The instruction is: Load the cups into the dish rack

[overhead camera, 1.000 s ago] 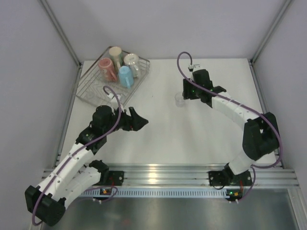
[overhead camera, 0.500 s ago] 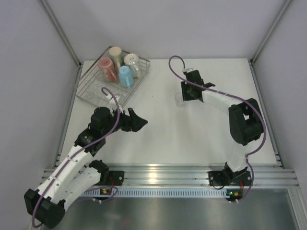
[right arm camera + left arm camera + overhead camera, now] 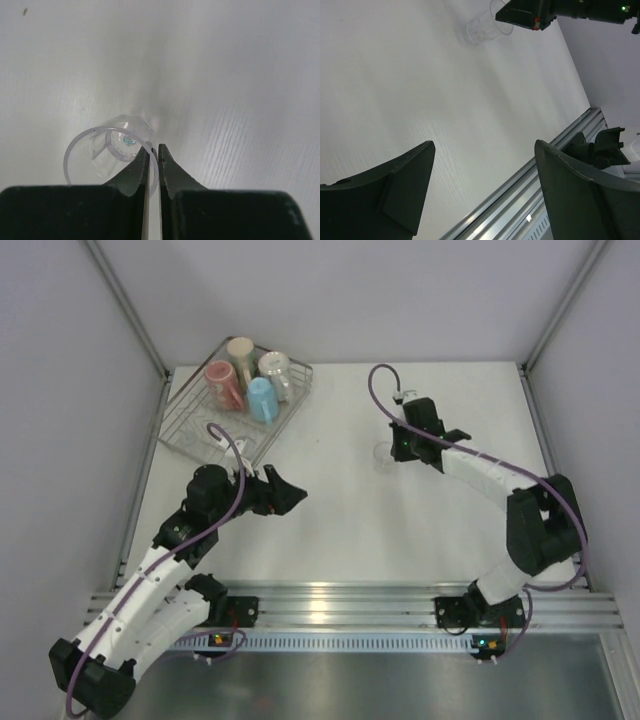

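A tiny clear glass (image 3: 381, 455) stands on the white table right of centre. My right gripper (image 3: 396, 446) is shut on its rim, one finger inside and one outside, as the right wrist view shows on the glass (image 3: 100, 155) and the gripper (image 3: 154, 150). The silver wire dish rack (image 3: 190, 430) sits at the far left. It holds a cream mug (image 3: 240, 348), a pink-red mug (image 3: 222, 380), a light blue cup (image 3: 262, 398) and a white mug (image 3: 275, 368). My left gripper (image 3: 290, 490) is open and empty over the table, near the rack's front corner. Its wrist view shows the glass (image 3: 482, 30).
Grey walls and metal posts enclose the table. An aluminium rail (image 3: 340, 600) runs along the near edge by the arm bases. The left arm's purple cable (image 3: 232, 445) loops over the rack's near corner.
The right arm's elbow swung in and back out. Its gripper and the glass shifted slightly right and nearer. The left arm barely moved.
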{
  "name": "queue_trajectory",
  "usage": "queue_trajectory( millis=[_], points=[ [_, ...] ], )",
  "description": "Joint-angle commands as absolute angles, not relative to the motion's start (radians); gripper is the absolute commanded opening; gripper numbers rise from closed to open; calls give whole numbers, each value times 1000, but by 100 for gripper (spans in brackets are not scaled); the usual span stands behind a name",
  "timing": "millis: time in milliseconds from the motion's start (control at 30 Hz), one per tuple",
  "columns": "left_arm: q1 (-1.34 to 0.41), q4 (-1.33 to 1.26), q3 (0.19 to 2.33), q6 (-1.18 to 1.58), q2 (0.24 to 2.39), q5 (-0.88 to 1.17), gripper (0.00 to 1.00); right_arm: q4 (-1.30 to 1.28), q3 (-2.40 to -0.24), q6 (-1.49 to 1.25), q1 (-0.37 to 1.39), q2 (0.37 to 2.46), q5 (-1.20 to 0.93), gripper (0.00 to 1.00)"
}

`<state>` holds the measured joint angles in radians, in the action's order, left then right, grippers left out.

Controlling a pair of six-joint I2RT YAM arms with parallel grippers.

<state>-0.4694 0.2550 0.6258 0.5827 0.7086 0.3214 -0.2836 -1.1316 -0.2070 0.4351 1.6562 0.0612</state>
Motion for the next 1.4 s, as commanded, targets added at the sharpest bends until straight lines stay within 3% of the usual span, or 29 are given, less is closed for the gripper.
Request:
queue_trajectory(
  millis=[0, 167, 267, 467, 633, 1100, 1367],
  points=[
    [-468, 224, 623, 621, 687, 328, 86, -170, -1036, -253, 425, 1473, -64, 0],
    [-468, 204, 627, 693, 706, 330, 86, -11, -812, -345, 429, 1280, -213, 0],
    [-469, 128, 620, 780, 719, 429, 86, 158, -671, -437, 430, 1152, -320, 0],
    [-469, -211, 546, 954, 750, 563, 86, 568, -468, -729, 433, 939, -451, 0],
    [-471, -409, 512, 1049, 768, 548, 86, 791, -394, -874, 436, 832, -456, 0],
    [-601, -941, 465, 1204, 928, 522, 85, 1144, -351, -1089, 491, 899, -440, 0],
    [-669, -988, 499, 1169, 980, 514, 86, 1135, -368, -1068, 557, 920, -419, 0]
  ],
)
